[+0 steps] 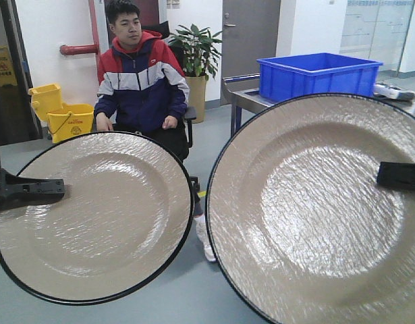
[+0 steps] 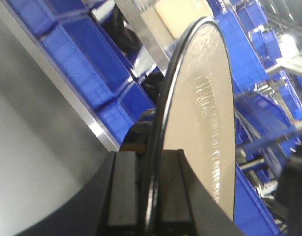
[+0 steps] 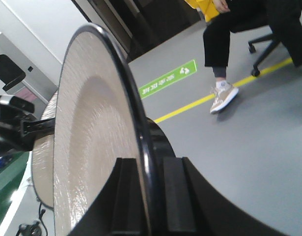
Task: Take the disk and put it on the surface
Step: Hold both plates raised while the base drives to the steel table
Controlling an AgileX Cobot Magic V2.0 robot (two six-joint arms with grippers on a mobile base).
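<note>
Two beige disks with black rims are held upright in the air, facing the front camera. The smaller-looking disk (image 1: pixel 92 216) sits on the left with my left gripper (image 1: pixel 59 191) shut on its left rim. In the left wrist view that disk (image 2: pixel 205 113) stands edge-on between the pads of the left gripper (image 2: pixel 151 196). The large disk (image 1: pixel 315 209) fills the right side, and my right gripper (image 1: pixel 382 175) is shut on its right rim. The right wrist view shows the same disk (image 3: pixel 92 137) clamped in the right gripper (image 3: pixel 151 196). The surface is out of view.
A man (image 1: pixel 143 74) sits on a chair behind the disks. A blue crate (image 1: pixel 318 73) rests on a metal table at the back right. Yellow mop buckets (image 1: pixel 65 115) and a potted plant (image 1: pixel 197 50) stand behind. Blue bins (image 2: pixel 77 54) line shelves.
</note>
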